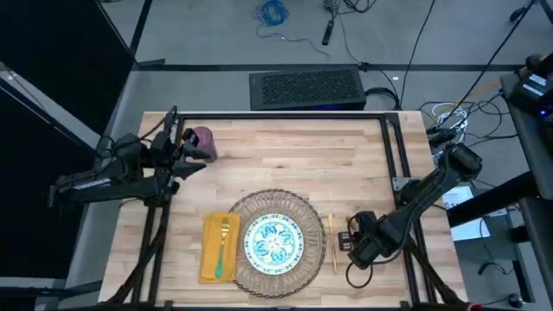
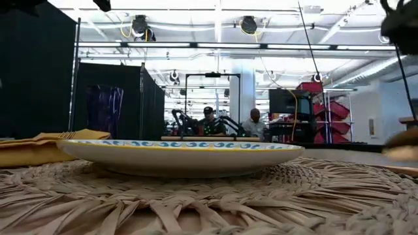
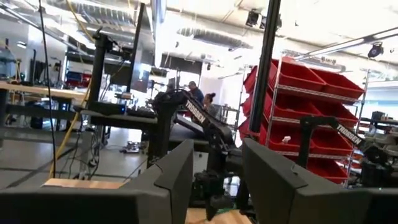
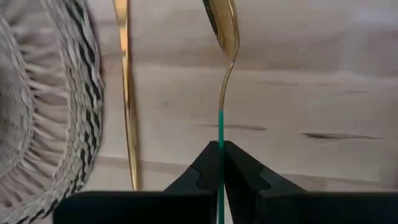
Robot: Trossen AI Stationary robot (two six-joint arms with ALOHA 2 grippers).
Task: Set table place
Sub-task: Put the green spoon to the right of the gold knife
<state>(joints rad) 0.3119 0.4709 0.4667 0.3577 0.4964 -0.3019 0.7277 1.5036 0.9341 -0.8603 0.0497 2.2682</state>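
1. Right gripper (image 4: 221,163): fingers are closed together on the teal handle of the spoon (image 4: 222,74). The spoon is held edge-on, its gold bowl pointing forward of the fingertips above bare planks of the table (image 1: 285,155).
2. Beside the held spoon, on the mat side of the right gripper, a second slim gold utensil (image 4: 126,87) is seen lying on the wood just outside the woven mat (image 1: 273,278). Its type cannot be told.
3. Already placed: the mat at the near table edge, the patterned plate (image 1: 273,241) centred on it, the yellow napkin (image 1: 219,248) touching the mat's edge on the side away from the right gripper, and the fork (image 1: 224,239) lying along the napkin.
4. Left gripper (image 1: 192,154): fingers are seen apart in the wrist view and empty. It is held over the far left part of the table; the purple cup (image 1: 203,139) stands just beside its fingertips, well apart from the setting.
5. Judgement: the task is well advanced. The spoon remains to be laid down next to the gold utensil; the cup remains to be brought to the setting.
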